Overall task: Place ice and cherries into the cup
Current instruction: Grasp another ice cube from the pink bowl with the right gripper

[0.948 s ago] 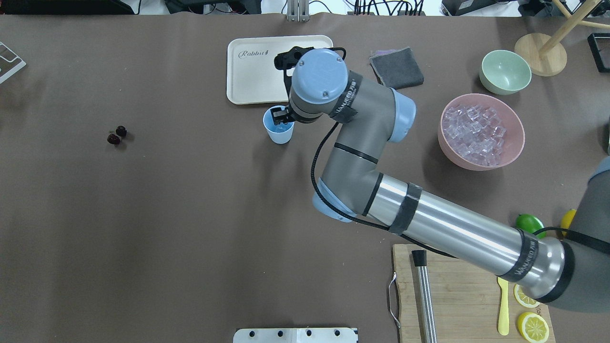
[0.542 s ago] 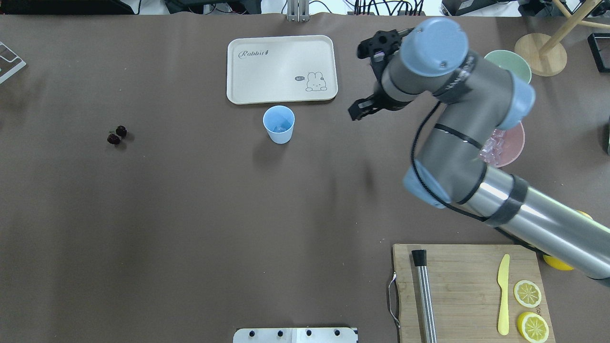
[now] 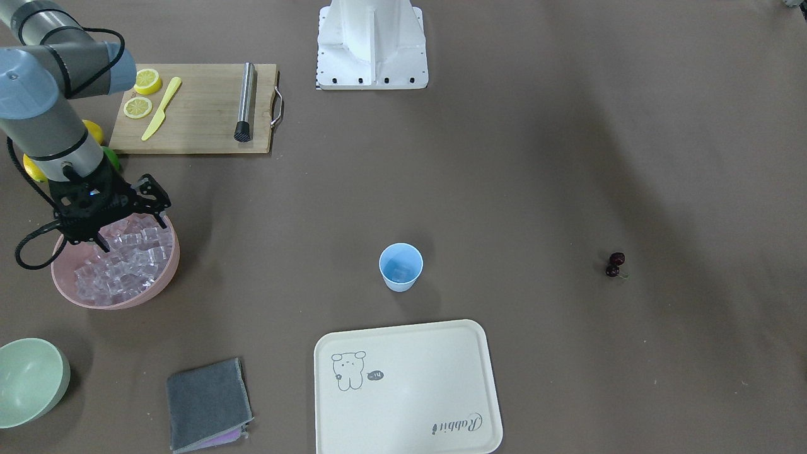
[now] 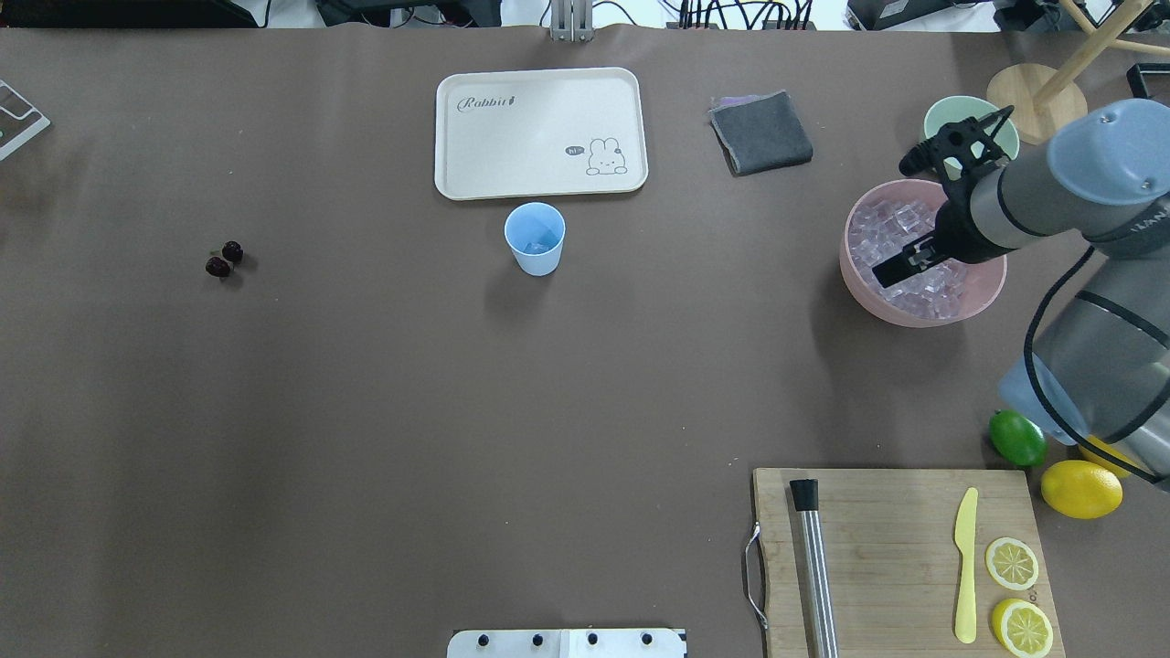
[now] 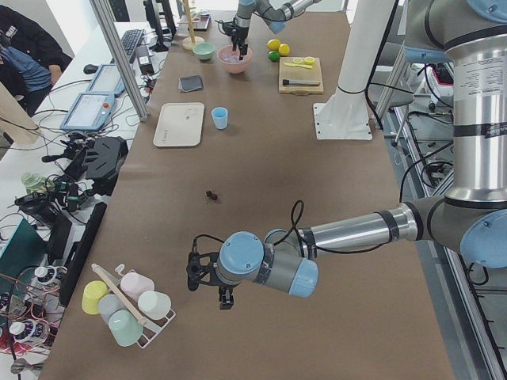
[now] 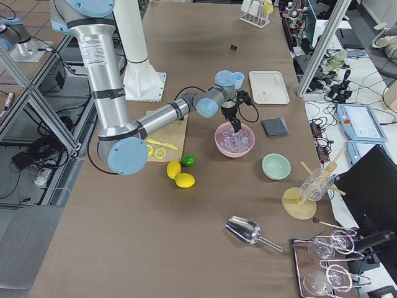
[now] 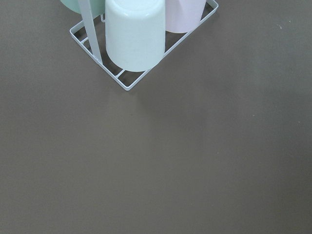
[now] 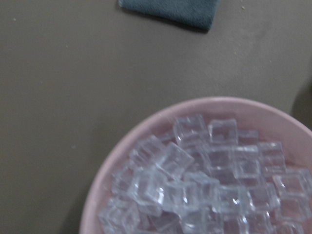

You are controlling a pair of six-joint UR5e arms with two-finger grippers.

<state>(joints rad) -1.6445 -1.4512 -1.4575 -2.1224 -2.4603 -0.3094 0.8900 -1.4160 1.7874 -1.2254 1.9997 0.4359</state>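
Note:
The light-blue cup (image 4: 535,239) stands upright just in front of the tray, with clear ice in its bottom; it also shows in the front view (image 3: 400,268). The two dark cherries (image 4: 224,260) lie on the table far left of the cup. The ice (image 4: 932,285) fills the pink bowl (image 4: 855,283) at the right. My right gripper (image 4: 891,219) is open and empty, just above the ice (image 8: 204,180). My left gripper (image 5: 207,273) shows only in the left side view, far from the cup, near a cup rack; it is open.
A cream tray (image 4: 539,132) lies behind the cup, a grey cloth (image 4: 761,132) to its right. A pale green bowl (image 3: 28,378) stands beyond the pink bowl. A cutting board (image 4: 877,548), lime (image 4: 1016,437) and lemon (image 4: 1080,487) are at near right. A wire rack with cups (image 7: 136,34) is beside my left wrist.
My right arm has swung from over the cup to the right, and its open gripper now hangs over the pink bowl. The cup and cherries have not moved.

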